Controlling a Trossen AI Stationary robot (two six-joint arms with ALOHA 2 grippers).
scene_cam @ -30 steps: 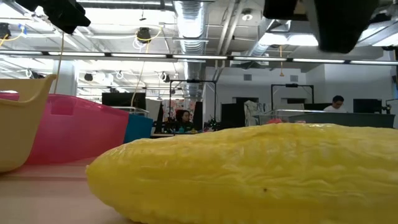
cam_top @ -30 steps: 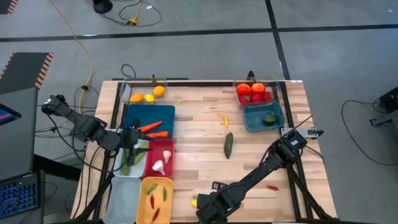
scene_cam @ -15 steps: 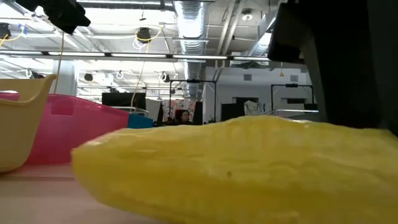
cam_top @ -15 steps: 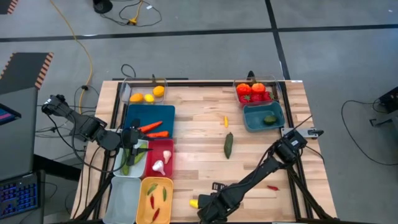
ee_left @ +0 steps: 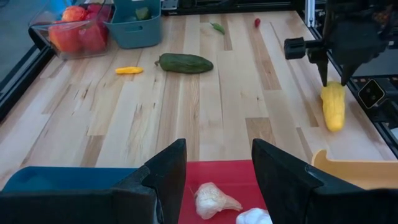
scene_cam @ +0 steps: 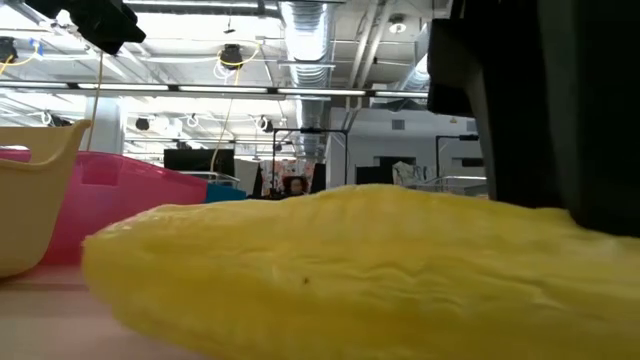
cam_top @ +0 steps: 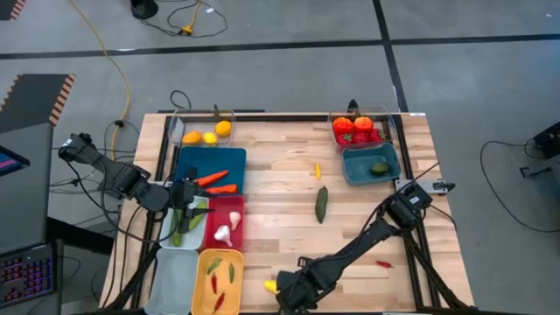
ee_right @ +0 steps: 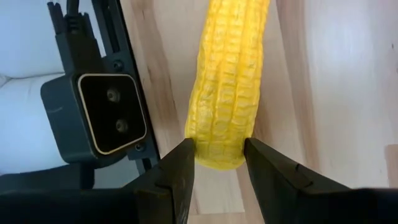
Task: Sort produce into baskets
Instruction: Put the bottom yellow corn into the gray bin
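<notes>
— Looking at the near edge of the tabletop, where is the right gripper?

— It is low at that edge, and its fingers are clamped on one end of a yellow corn cob, which lies on the wood just beside the yellow basket.

— And the left gripper?

— It waits above the red basket with the garlic, at the left side. Its fingers are apart and hold nothing.

— What produce is not sorted?

— A green cucumber and a small yellow pepper lie in the middle of the tabletop, well apart from the baskets. A red chilli lies near the right edge.
</notes>
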